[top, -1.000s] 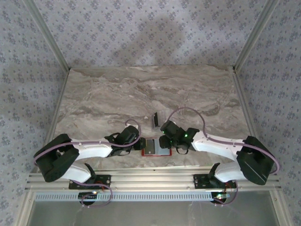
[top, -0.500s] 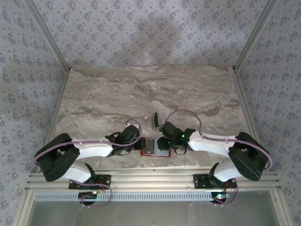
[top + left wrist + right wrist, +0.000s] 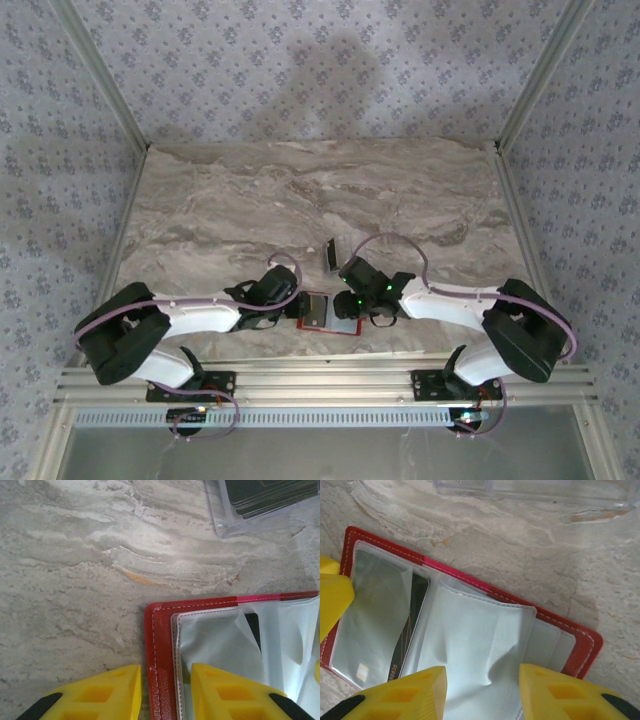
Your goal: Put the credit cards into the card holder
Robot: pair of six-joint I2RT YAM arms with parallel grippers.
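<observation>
Carefully: the card holder (image 3: 580,645) lies open midway along the bench's (image 3: 250,200) near edge. The left gripper (image 3: 167,682), jaws released, straddles its left border; pin it. The right gripper (image 3: 482,685) brackets a clear sleeve (image 3: 480,635), grip untellable; spread that pocket before fetching the credit cards (image 3: 265,495) stacked just beyond.

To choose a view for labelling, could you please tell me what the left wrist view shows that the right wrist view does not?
Left wrist: stacked credit cards inside the clear box. Right wrist: both ends of the card holder, and digits on the tucked card. Both: the open holder, its clear sleeves, the marble table.
</observation>
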